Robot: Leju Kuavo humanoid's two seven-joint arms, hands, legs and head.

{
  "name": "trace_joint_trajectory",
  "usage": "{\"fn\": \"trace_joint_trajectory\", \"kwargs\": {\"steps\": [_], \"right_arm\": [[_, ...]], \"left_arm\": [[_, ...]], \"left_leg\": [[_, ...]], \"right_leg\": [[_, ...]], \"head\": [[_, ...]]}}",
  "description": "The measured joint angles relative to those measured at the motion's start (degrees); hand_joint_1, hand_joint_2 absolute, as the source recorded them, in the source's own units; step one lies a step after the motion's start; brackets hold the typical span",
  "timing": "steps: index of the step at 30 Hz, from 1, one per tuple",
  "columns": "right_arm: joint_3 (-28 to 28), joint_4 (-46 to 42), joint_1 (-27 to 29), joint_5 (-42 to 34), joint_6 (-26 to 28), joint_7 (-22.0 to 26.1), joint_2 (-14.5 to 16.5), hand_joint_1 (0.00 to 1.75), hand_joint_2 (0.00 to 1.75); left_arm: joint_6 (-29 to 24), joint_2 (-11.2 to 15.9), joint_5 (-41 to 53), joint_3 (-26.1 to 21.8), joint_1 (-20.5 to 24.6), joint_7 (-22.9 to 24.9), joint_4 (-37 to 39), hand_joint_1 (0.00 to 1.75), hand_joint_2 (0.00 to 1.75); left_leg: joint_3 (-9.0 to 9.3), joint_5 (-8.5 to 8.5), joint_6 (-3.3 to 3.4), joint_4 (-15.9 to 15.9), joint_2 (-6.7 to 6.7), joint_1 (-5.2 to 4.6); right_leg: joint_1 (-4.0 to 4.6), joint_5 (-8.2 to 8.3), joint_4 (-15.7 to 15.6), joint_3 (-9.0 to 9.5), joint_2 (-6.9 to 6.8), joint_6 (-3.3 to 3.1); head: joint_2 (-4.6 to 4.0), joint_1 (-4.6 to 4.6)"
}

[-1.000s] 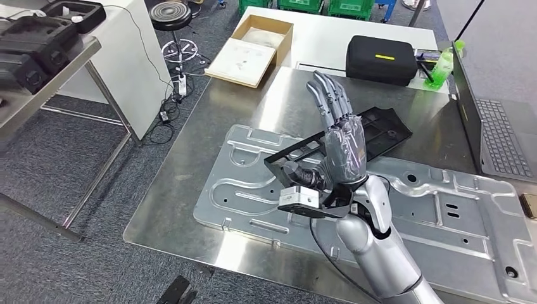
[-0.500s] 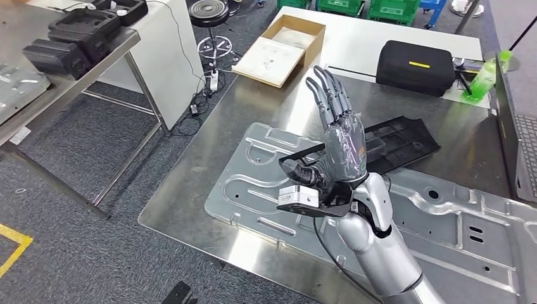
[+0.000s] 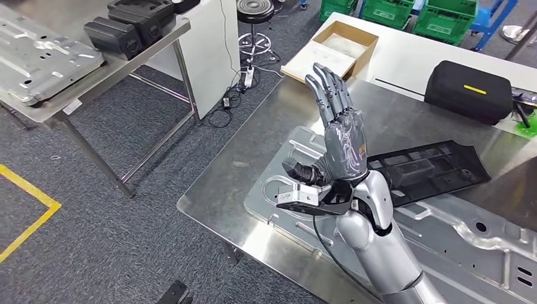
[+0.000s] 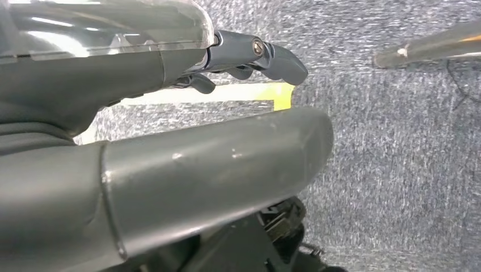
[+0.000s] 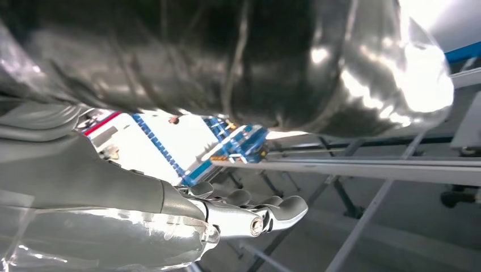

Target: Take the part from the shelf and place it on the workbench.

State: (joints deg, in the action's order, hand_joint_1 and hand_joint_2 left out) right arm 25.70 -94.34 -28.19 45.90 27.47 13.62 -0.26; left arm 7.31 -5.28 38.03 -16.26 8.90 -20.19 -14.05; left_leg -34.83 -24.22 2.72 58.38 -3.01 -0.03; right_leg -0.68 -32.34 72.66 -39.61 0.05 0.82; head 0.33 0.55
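Shiny steel table (image 3: 253,158) on grey carpet; open cardboard box (image 3: 331,49) sits far. Black part (image 3: 437,168) lies flat on the table's stamped metal panel (image 3: 456,237). Right hand (image 3: 339,136) is raised, fingers (image 3: 326,88) spread, empty. Left hand (image 4: 170,164): open, empty.

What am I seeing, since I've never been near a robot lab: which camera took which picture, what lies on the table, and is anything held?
This is a humanoid robot with two silver arms. The wide picture comes from a camera on its head, looking down. In it the right hand is raised over a steel workbench, fingers spread, holding nothing. On the bench lies a large silver plate, and a flat black part rests across it. Behind stand a black case and a cardboard box. The two close-ups come from cameras at the wrists. The left hand hangs over grey carpet, also holding nothing.
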Motion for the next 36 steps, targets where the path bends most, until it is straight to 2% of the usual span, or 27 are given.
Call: {"fn": "trace_joint_trajectory", "kwargs": {"steps": [1, 2, 4, 5, 6, 7, 9, 11, 12, 13, 14, 15, 16, 18, 20, 22, 23, 25, 26, 27, 28, 29, 30, 31, 33, 35, 36], "right_arm": [[0.0, 0.0, -0.3, 0.1, -0.2, 0.0, 0.0, 0.00, 0.00], [0.0, 0.0, -0.6, 0.2, -0.4, 0.0, 0.0, 0.00, 0.00], [0.0, 0.0, -1.4, 0.4, -0.8, 0.0, 0.0, 0.00, 0.00], [0.0, 0.0, -1.7, 0.4, -1.0, -0.1, 0.0, 0.00, 0.00], [0.0, 0.0, -2.0, 0.5, -1.1, -0.2, 0.0, 0.00, 0.00], [0.0, 0.0, -2.4, 0.6, -1.2, -0.4, 0.0, 0.00, 0.00], [0.2, -0.1, -3.1, 1.0, -1.5, -1.0, 0.0, 0.00, 0.00], [0.3, -0.1, -3.5, 1.4, -1.8, -1.5, 0.0, 0.00, 0.00], [0.4, -0.1, -3.5, 1.5, -1.9, -1.8, 0.0, 0.00, 0.00], [0.5, -0.1, -3.4, 1.7, -2.0, -1.9, 0.0, 0.00, 0.00], [0.6, -0.1, -3.2, 1.8, -2.0, -2.0, 0.0, 0.00, 0.00], [0.7, -0.1, -3.1, 1.9, -2.0, -2.1, 0.0, 0.00, 0.00], [0.9, -0.2, -3.0, 2.0, -1.9, -2.2, -0.1, 0.00, 0.00], [1.1, -0.4, -2.9, 2.2, -1.9, -2.2, -0.1, 0.00, 0.00], [1.2, -0.7, -2.9, 2.5, -1.9, -2.4, -0.2, 0.00, 0.00], [1.4, -1.0, -2.9, 3.0, -1.9, -2.7, -0.2, 0.00, 0.00], [1.4, -1.2, -2.9, 3.2, -1.9, -2.9, -0.2, 0.00, 0.00], [1.5, -1.7, -2.8, 3.7, -2.0, -3.2, -0.3, 0.00, 0.00], [1.5, -1.9, -2.6, 3.9, -2.1, -3.4, -0.4, 0.00, 0.00], [1.5, -2.0, -2.4, 4.1, -2.2, -3.6, -0.5, 0.00, 0.00], [1.5, -2.0, -2.1, 4.2, -2.3, -3.7, -0.7, 0.00, 0.00], [1.5, -2.0, -1.9, 4.3, -2.5, -3.8, -0.9, 0.00, 0.00], [1.6, -2.0, -1.9, 4.4, -2.6, -3.9, -1.0, 0.00, 0.00], [1.7, -2.0, -1.9, 4.5, -2.7, -3.9, -1.0, 0.00, 0.00], [1.9, -2.0, -2.4, 4.6, -2.8, -3.9, -1.0, 0.00, 0.00], [2.2, -2.0, -2.9, 4.6, -3.1, -3.9, -1.0, 0.00, 0.00], [2.4, -2.0, -3.2, 4.7, -3.2, -3.9, -1.0, 0.00, 0.00]], "left_arm": [[0.1, -0.1, -0.1, 0.0, 0.0, -0.1, 0.0, 0.00, 0.00], [0.1, -0.2, -0.2, 0.0, 0.1, -0.2, 0.0, 0.00, 0.00], [0.1, -0.4, -0.5, 0.0, 0.3, -0.4, 0.0, 0.00, 0.00], [0.0, -0.5, -0.7, 0.0, 0.3, -0.3, 0.0, 0.00, 0.00], [0.0, -0.5, -0.8, 0.0, 0.2, -0.1, 0.0, 0.00, 0.00], [-0.2, -0.4, -0.7, 0.0, 0.1, 0.3, 0.0, 0.00, 0.00], [-0.5, -0.4, -0.6, 0.0, -0.3, 1.4, 0.0, 0.00, 0.00], [-0.8, -0.4, -0.3, 0.0, -0.6, 2.1, 0.1, 0.00, 0.00], [-0.9, -0.4, -0.2, 0.0, -0.6, 2.3, 0.1, 0.00, 0.00], [-1.0, -0.4, 0.0, 0.0, -0.8, 2.3, 0.2, 0.00, 0.00], [-1.0, -0.4, 0.1, 0.0, -1.0, 2.4, 0.2, 0.00, 0.00], [-0.9, -0.4, 0.2, 0.0, -1.2, 2.4, 0.3, 0.00, 0.00], [-0.8, -0.4, 0.2, 0.0, -1.4, 2.3, 0.3, 0.00, 0.00], [-0.6, -0.4, 0.2, 0.0, -1.5, 2.2, 0.3, 0.00, 0.00], [-0.3, -0.5, 0.2, 0.0, -1.5, 2.4, 0.3, 0.00, 0.00], [0.1, -0.6, 0.3, 0.0, -1.7, 2.8, 0.5, 0.00, 0.00], [0.4, -0.6, 0.4, 0.0, -1.9, 3.0, 0.5, 0.00, 0.00], [0.5, -0.8, 0.6, 0.0, -2.2, 3.3, 0.6, 0.00, 0.00], [0.5, -1.0, 0.6, 0.0, -2.3, 3.4, 0.6, 0.00, 0.00], [0.5, -1.1, 0.6, 0.0, -2.3, 3.4, 0.6, 0.00, 0.00], [0.5, -1.2, 0.7, 0.0, -2.2, 3.5, 0.7, 0.00, 0.00], [0.5, -1.3, 0.8, 0.0, -2.2, 3.5, 0.7, 0.00, 0.00], [0.6, -1.3, 0.9, 0.0, -2.3, 3.6, 0.8, 0.00, 0.00], [0.7, -1.4, 1.0, 0.0, -2.2, 3.6, 0.8, 0.00, 0.00], [0.9, -1.6, 1.0, 0.0, -2.0, 3.7, 0.9, 0.00, 0.00], [0.9, -1.7, 1.1, 0.0, -1.7, 3.8, 0.9, 0.00, 0.00], [0.9, -1.8, 1.1, 0.0, -1.6, 3.9, 0.9, 0.00, 0.00]], "left_leg": [[0.02, 0.01, -0.02, 0.1, -0.72, 0.00], [-0.04, 0.05, -0.11, 0.1, -1.36, -0.05], [-0.37, 0.22, -0.52, 0.3, -2.58, 0.02], [-0.59, 0.37, -0.86, 0.2, -3.15, 0.12], [-0.76, 0.52, -1.23, 0.1, -3.80, 0.22], [-0.87, 0.52, -1.54, 0.1, -3.84, 0.28], [-1.73, -0.86, -2.17, 2.0, -1.55, 0.13], [-4.55, -4.31, -2.74, 8.1, 1.49, 0.28], [-6.39, -5.97, -3.00, 11.8, 2.07, 0.50], [-7.75, -6.83, -3.23, 14.6, 2.32, 0.67], [-8.20, -6.66, -3.43, 15.5, 2.50, 0.83], [-7.44, -5.40, -3.58, 14.2, 2.79, 0.95], [-5.65, -3.48, -3.64, 10.8, 3.43, 1.04], [-1.86, -0.76, -3.40, 3.4, 5.97, 0.82], [-0.56, -0.36, -2.67, 0.5, 7.18, 0.43], [-0.58, -0.29, -1.85, 0.4, 5.95, 0.42], [-0.51, -0.21, -1.56, 0.3, 5.35, 0.50], [-0.34, -0.01, -0.87, 0.0, 4.21, 0.66], [-0.36, 0.03, -0.64, 0.0, 3.61, 0.63], [-0.37, 0.05, -0.42, 0.0, 2.94, 0.59], [-0.36, 0.07, -0.30, 0.0, 2.15, 0.55], [-0.35, 0.07, -0.26, 0.1, 1.34, 0.51], [-0.33, 0.07, -0.25, 0.1, 0.54, 0.49], [-0.30, 0.06, -0.26, 0.2, -0.25, 0.48], [-0.41, 0.06, -0.42, 0.4, -1.66, 0.44], [-0.79, 0.19, -0.97, 0.5, -2.90, 0.52], [-0.95, 0.31, -1.36, 0.4, -3.47, 0.58]], "right_leg": [[0.04, 2.28, -3.6, 1.54, 0.74, -0.32], [0.03, 4.03, -7.3, 3.22, 2.05, -0.68], [0.05, 5.80, -12.5, 5.43, 4.03, -1.04], [0.11, 5.69, -13.2, 5.67, 4.24, -1.07], [0.13, 5.80, -13.6, 5.77, 3.69, -1.06], [0.02, 5.95, -13.9, 5.95, 3.03, -1.21], [-0.33, 6.25, -14.6, 6.44, 1.61, -1.64], [-0.37, 6.29, -14.9, 6.68, 0.06, -1.97], [-0.32, 6.24, -14.9, 6.67, -0.76, -2.05], [-0.29, 6.18, -14.9, 6.67, -1.55, -2.05], [-0.28, 6.09, -14.9, 6.68, -2.31, -1.99], [-0.30, 5.96, -14.8, 6.73, -3.02, -1.88], [-0.32, 5.78, -14.7, 6.81, -3.68, -1.71], [-0.09, 5.31, -14.2, 6.88, -4.79, -1.18], [0.37, 4.96, -14.0, 6.94, -5.73, -0.63], [0.47, 4.64, -14.0, 7.16, -6.64, -0.08], [0.33, 4.17, -13.6, 7.18, -6.26, 0.23], [-0.03, 1.78, -10.1, 5.86, -3.89, 0.70], [-0.10, 0.04, -6.8, 4.34, -2.35, 0.79], [-0.10, -1.52, -3.2, 2.52, -1.39, 0.81], [-0.08, -2.36, -0.3, 0.95, -0.85, 0.79], [-0.08, -2.19, 1.0, 0.07, -0.52, 0.72], [-0.08, -0.91, 0.2, 0.18, -0.26, 0.57], [-0.07, 1.12, -2.4, 1.17, 0.15, 0.33], [-0.12, 4.69, -9.4, 4.04, 2.31, -0.23], [-0.04, 5.66, -13.1, 5.53, 3.78, -0.49], [0.07, 5.57, -13.4, 5.68, 3.59, -0.56]], "head": [[0.00, 0.00], [0.00, -0.01], [0.00, -0.01], [0.00, -0.01], [0.00, 0.01], [0.00, -0.01], [0.00, -0.18], [0.00, -0.36], [0.00, -0.37], [0.00, -0.37], [0.00, -0.37], [0.00, -0.37], [0.00, -0.37], [0.00, -0.37], [0.00, -0.32], [0.00, -0.27], [0.00, -0.27], [0.00, -0.27], [0.00, -0.27], [0.00, -0.27], [0.00, -0.27], [0.00, -0.27], [0.00, -0.26], [0.00, -0.26], [0.00, -0.27], [0.00, -0.28], [0.00, -0.28]]}}
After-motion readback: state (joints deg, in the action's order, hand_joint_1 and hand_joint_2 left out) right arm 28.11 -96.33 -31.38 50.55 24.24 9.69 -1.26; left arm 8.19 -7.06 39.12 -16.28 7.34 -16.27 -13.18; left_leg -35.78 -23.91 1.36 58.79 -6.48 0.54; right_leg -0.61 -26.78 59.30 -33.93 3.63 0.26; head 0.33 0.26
